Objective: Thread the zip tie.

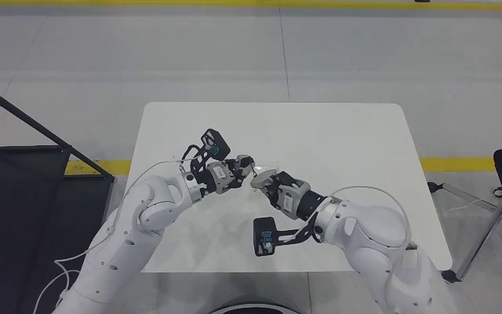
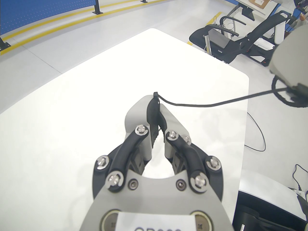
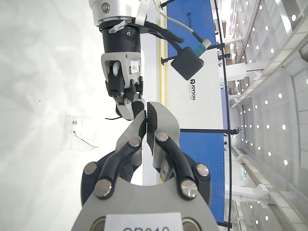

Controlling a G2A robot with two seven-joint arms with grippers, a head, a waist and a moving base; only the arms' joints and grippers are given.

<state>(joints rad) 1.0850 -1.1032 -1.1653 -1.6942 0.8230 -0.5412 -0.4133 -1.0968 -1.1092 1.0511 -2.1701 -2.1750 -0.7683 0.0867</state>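
Labelled left claw [image 2: 156,104] grips zip tie [image 2: 204,105] head; labelled right claw [image 3: 146,115] clenches tail.

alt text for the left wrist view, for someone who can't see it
The left gripper is shut on one end of a thin black zip tie, held above a white table. The tie's strap runs out from the fingertips across to the right gripper, which is blurred at the picture's edge.
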